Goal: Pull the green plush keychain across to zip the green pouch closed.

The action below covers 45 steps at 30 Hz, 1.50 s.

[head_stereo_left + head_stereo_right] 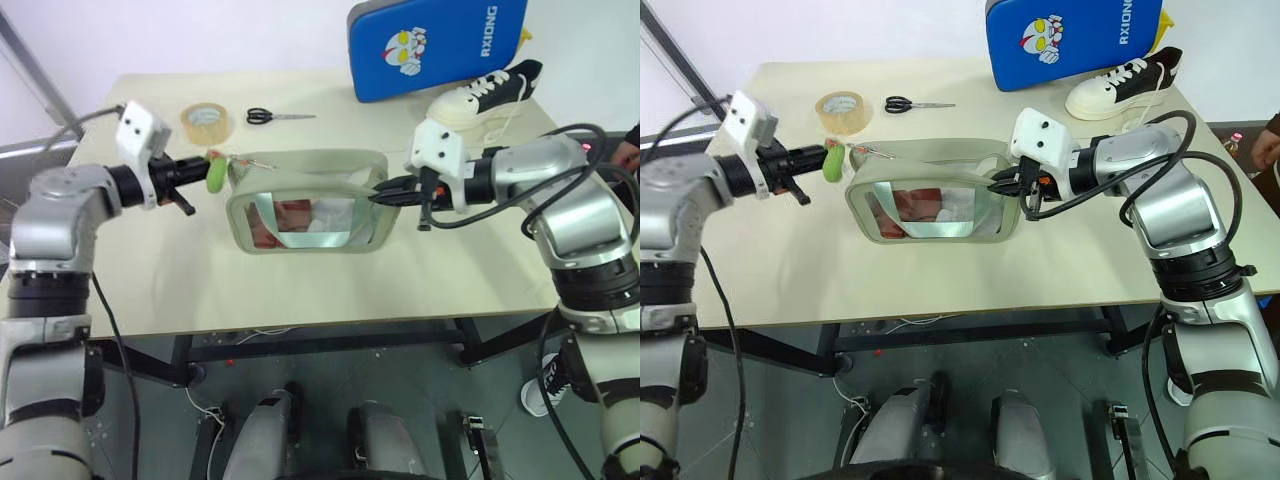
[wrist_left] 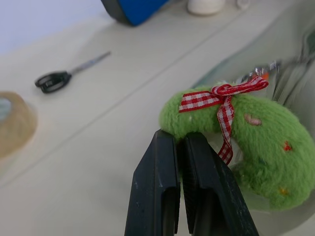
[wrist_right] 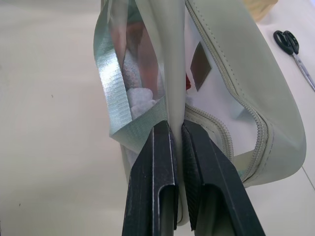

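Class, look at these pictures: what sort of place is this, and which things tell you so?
Probably a robot test bench indoors: a plain table against a bare wall, with unrelated props on it: tape, scissors, a shoe.

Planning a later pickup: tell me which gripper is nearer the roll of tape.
Left. The left gripper, shut on the green plush keychain, sits just in front of the roll of tape. The right gripper pinches the green pouch at its right end.
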Tool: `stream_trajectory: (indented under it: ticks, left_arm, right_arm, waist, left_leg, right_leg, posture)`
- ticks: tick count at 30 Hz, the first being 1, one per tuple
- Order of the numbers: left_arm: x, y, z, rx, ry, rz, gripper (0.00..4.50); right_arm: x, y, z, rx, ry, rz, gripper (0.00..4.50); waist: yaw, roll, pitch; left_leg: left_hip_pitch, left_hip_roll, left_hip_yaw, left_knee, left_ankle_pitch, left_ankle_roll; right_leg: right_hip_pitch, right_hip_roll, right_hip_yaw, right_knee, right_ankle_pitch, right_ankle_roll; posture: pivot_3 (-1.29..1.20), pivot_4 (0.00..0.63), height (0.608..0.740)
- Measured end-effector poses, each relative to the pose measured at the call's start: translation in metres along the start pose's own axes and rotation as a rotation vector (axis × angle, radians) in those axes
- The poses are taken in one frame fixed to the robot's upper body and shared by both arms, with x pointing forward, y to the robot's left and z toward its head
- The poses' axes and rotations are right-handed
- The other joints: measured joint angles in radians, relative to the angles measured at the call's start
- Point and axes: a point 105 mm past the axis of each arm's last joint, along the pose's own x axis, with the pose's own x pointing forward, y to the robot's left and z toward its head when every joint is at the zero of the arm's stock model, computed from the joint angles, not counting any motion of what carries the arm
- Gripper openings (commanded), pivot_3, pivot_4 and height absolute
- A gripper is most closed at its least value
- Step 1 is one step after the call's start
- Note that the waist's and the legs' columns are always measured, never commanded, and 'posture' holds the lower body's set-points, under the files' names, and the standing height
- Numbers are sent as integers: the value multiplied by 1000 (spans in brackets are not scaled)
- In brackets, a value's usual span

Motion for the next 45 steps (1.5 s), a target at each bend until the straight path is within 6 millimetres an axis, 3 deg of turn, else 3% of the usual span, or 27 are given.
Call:
stream_trajectory:
  ticks: [3, 4, 6, 9, 13, 19, 23, 26, 31, 35, 38, 43, 45]
  left_arm:
    - [18, -21, 51, 84, -128, -79, 47]
    - [23, -29, 56, 109, -138, -108, 47]
    - [40, -50, 51, 145, -118, -187, 47]
    - [57, -70, 28, 203, -32, -273, 47]
    - [57, -62, 20, 276, 3, -246, 1396]
    - [46, -44, 29, 304, 37, -212, 4293]
    - [7, -22, 49, 323, 92, -193, 4293]
    - [-25, -13, 37, 345, 191, -193, 4293]
    - [-22, -36, -9, 274, 256, -260, 4293]
    - [-8, -46, -22, 283, 235, -243, 4293]
    - [1, -44, -24, 304, 208, -196, 3404]
    - [1, -39, -26, 311, 214, -183, 816]
    - [2, -40, -25, 312, 212, -197, 16]
  right_arm:
    - [5, 0, 2, 5, -20, 1, 0]
    - [7, 1, 2, 6, -26, 4, 0]
    - [8, 1, 3, 6, -31, 5, 0]
    - [11, 2, 5, 5, -43, 6, 0]
    - [12, 1, 4, 6, -43, 1, 0]
    - [12, 0, 4, 5, -43, -10, 0]
    - [15, 0, 5, -1, -58, -6, 0]
    - [16, -2, 4, -1, -61, -9, 0]
    - [20, -4, 4, 0, -64, -11, 0]
    - [22, -2, 7, -12, -72, 4, 0]
    - [23, -1, 7, -13, -73, 9, 0]
    - [22, -1, 7, -11, -68, 7, 0]
    - [22, -2, 6, -10, -65, 3, 0]
  waist:
    - [2, 0, 0]
    - [1, 0, -1]
    - [0, 0, -1]
    - [-6, 0, 0]
    - [-3, 0, 0]
    - [-3, -1, 0]
    - [-13, 0, 0]
    - [-16, 0, 0]
    - [1, 0, -1]
    - [-1, -1, -1]
    - [-1, 0, -1]
    - [-1, 0, -1]
    - [0, 0, -1]
  left_leg:
    - [0, 0, 0, 2, 0, 0]
    - [1, -1, 0, 2, 0, 0]
    - [1, -1, 0, 2, 0, 0]
    - [0, 0, 0, 1, 2, 2]
    - [0, 1, 0, 1, 2, 2]
    - [0, 0, 0, 2, 1, 1]
    - [0, 0, 0, 0, 1, 1]
    - [1, 1, 0, -1, 1, 1]
    - [3, 1, -1, 1, 0, 0]
    - [1, 0, -1, 1, 0, 0]
    - [1, 0, -1, 1, 0, 0]
    - [1, 0, -1, 1, 0, 0]
    - [1, 0, -1, 1, 0, 0]
  right_leg:
    - [3, 0, 0, -1, 0, 0]
    - [3, 0, 0, -1, 0, 0]
    - [5, 0, 0, 0, 0, 1]
    - [4, 1, 0, 3, 0, 1]
    - [3, 2, 0, 3, 0, 1]
    - [4, 1, 0, 3, 0, 1]
    - [2, 2, 0, 3, 0, 0]
    - [3, 2, 0, 3, 0, 0]
    - [3, 0, -1, 1, -2, -3]
    - [1, 0, 0, 0, 0, -1]
    - [1, 1, -1, 1, 0, 0]
    - [1, 1, -1, 1, 0, 0]
    - [1, 1, -1, 1, 0, 0]
  posture:
    - [0, 150, 740]
    - [0, 150, 740]
    - [0, 150, 740]
    - [0, 150, 740]
    - [0, 150, 740]
    - [0, 150, 740]
    - [0, 150, 740]
    - [0, 150, 740]
    - [0, 150, 740]
    - [0, 150, 740]
    - [0, 150, 740]
    - [0, 150, 740]
    - [0, 150, 740]
